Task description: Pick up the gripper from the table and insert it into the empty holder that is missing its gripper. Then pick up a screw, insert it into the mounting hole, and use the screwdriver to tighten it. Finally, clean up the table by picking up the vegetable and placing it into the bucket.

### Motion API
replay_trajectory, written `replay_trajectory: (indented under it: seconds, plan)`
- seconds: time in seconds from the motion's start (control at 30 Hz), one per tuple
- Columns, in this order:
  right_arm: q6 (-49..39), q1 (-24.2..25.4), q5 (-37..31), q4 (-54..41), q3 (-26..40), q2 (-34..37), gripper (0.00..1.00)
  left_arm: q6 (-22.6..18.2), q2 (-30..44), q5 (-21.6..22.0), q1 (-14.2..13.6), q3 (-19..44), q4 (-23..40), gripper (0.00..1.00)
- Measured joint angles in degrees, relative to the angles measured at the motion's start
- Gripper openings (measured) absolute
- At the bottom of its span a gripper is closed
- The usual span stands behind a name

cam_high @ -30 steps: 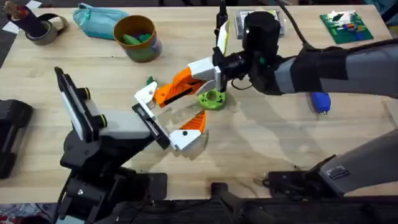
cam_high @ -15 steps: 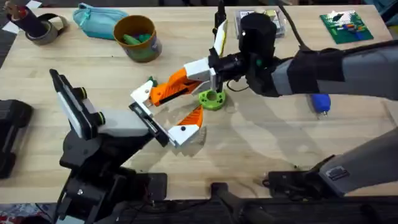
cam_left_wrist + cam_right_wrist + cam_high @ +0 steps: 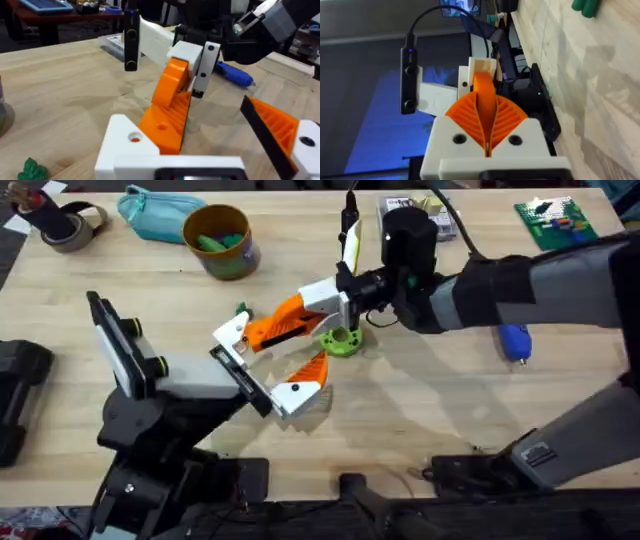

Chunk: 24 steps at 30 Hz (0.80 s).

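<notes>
Landmark: lime-green ring (image 3: pixel 340 340), lying flat on the wooden surface (image 3: pixel 400 410) about mid-way across it

Holder: black jaw bar (image 3: pixel 243 375) at the tip of the white-and-black left arm, on the near left of the ring, tilted above the surface

Left tool: (image 3: pixel 305 340) released, its two white-and-orange fingers spread well apart; one finger reaches up just beside the ring's near edge, the other lies to the ring's left

Gripper: white base with orange ribbed pad (image 3: pixel 233 332), left of the ring, its base at the far end of the holder; in the left wrist view (image 3: pixel 160 125) it slants up from that white base and meets the right arm's orange pads

Right tool: (image 3: pixel 268 330) clenched on the gripper's orange pad; it reaches in from the right, passing just over the far side of the ring; in the right wrist view (image 3: pixel 486 115) its two ribbed pads sit pressed together with the pad's edge between them

Vegetable: small dark-green piece (image 3: pixel 241 310) on the surface, left of the ring and slightly farther off, just beside the gripper's white base, apart from both tools; it also shows in the left wrist view (image 3: pixel 32 169)

Screwdriver: blue (image 3: pixel 513 343), lying on the surface well to the right of the ring, just on the near side of the right arm's forearm, untouched

Bucket: yellow-brown cup (image 3: pixel 222 242), upright, far left of the ring, with green pieces inside

Teal pouch: (image 3: pixel 155 210) farther left of the ring than the bucket, just beside it
</notes>
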State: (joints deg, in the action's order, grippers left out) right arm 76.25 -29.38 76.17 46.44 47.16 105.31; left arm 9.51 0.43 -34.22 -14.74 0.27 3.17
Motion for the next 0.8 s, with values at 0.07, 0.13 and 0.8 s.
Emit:
replay_trajectory:
  seconds: [0.07, 0.13, 0.8]
  plan:
    - [0.0, 0.1, 0.6, 0.0, 0.0, 0.1, 0.019, 0.0, 0.0, -0.3, 0.0, 0.0, 0.0, 0.988]
    - [0.0, 0.2, 1.2, 0.0, 0.0, 0.2, 0.020, 0.0, 0.0, -0.5, 0.0, 0.0, 0.0, 0.988]
    - [0.3, 2.0, 8.6, 2.8, 0.3, 1.1, 0.020, -6.7, -0.1, -7.0, -0.1, 0.0, 0.3, 0.988]
